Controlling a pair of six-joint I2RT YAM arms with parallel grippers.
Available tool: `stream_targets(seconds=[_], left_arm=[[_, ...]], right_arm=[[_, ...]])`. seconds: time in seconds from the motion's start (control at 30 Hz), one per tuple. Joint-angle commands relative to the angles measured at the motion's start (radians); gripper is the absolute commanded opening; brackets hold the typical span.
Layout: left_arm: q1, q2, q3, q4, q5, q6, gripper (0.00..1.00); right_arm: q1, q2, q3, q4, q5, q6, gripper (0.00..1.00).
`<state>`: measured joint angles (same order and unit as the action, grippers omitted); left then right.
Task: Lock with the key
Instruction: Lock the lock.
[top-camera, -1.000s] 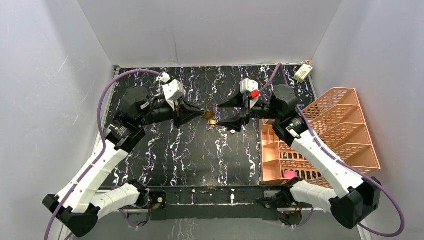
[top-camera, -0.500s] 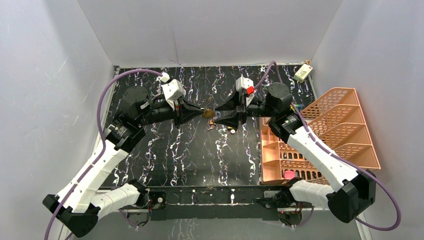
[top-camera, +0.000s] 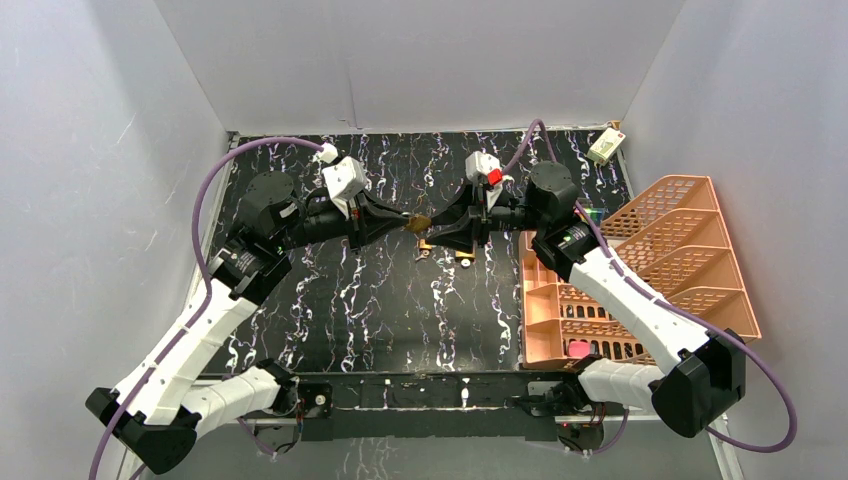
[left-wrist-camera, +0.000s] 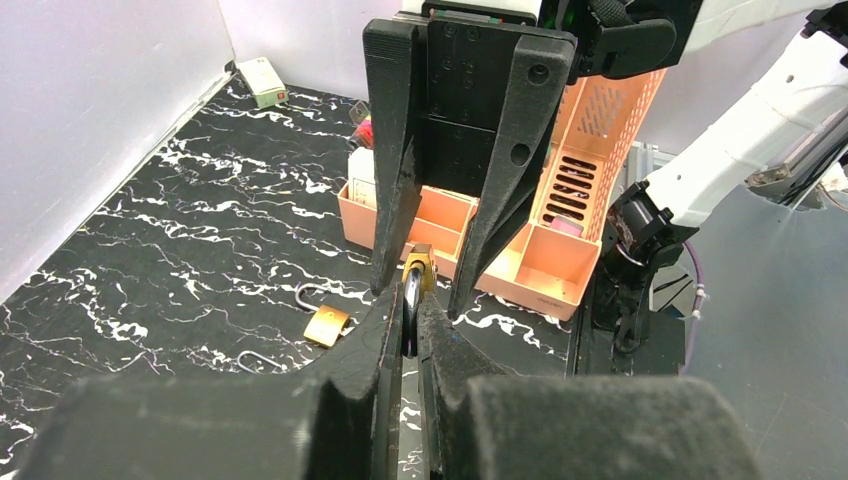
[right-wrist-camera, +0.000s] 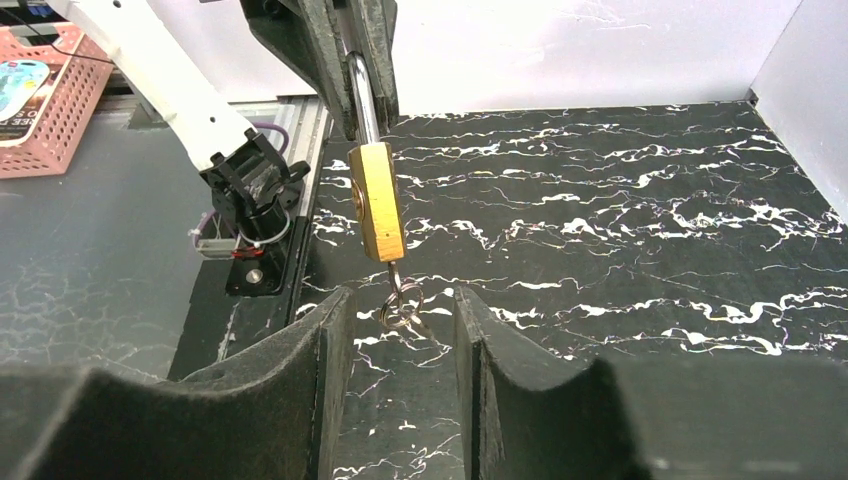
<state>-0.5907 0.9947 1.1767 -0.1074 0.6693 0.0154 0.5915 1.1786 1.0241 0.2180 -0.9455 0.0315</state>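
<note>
My left gripper (top-camera: 402, 218) is shut on the steel shackle of a brass padlock (right-wrist-camera: 377, 200), holding it in the air over the middle of the mat. A key (right-wrist-camera: 394, 272) sticks out of the padlock's bottom, with a key ring (right-wrist-camera: 402, 310) dangling from it. My right gripper (right-wrist-camera: 398, 312) faces the left one and is open. Its fingers (left-wrist-camera: 392, 200) stand on either side of the padlock (left-wrist-camera: 418, 270) and the ring without touching them. In the top view the padlock (top-camera: 420, 221) sits between both grippers' tips.
Two more brass padlocks lie on the black marbled mat (top-camera: 360, 300) below the grippers. A pink organiser tray (top-camera: 640, 270) stands at the right edge. A small white box (top-camera: 606, 146) is in the back right corner.
My right gripper has moved left toward the held padlock, and its jaws have narrowed around the key ring. The left gripper has stayed where it was.
</note>
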Motion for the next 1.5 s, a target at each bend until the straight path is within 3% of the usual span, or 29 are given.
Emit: stream_targets(seconds=[0.0, 0.2, 0.37, 0.43, 0.47, 0.53, 1.47], left_arm=[[0.003, -0.004, 0.024, 0.055, 0.003, -0.003, 0.00], [0.003, -0.006, 0.018, 0.054, -0.004, -0.001, 0.00], [0.003, -0.015, 0.017, 0.040, -0.023, 0.011, 0.00], [0.003, -0.019, 0.018, 0.032, -0.030, 0.017, 0.00], [0.003, -0.023, 0.022, 0.017, -0.042, 0.030, 0.00], [0.003, -0.028, 0.023, 0.009, -0.051, 0.037, 0.00], [0.005, -0.072, 0.099, -0.060, -0.179, 0.126, 0.00]], right_arm=[[0.007, 0.000, 0.050, 0.072, -0.016, 0.018, 0.45], [0.009, 0.006, 0.050, 0.074, -0.009, 0.027, 0.25], [0.010, 0.002, 0.044, 0.069, 0.007, 0.025, 0.18], [0.010, -0.002, 0.046, 0.056, 0.017, 0.019, 0.12], [0.010, -0.007, 0.048, 0.028, 0.037, -0.001, 0.04], [0.010, -0.013, 0.048, 0.005, 0.048, -0.017, 0.00], [0.010, -0.151, -0.119, -0.111, 0.210, -0.093, 0.00]])
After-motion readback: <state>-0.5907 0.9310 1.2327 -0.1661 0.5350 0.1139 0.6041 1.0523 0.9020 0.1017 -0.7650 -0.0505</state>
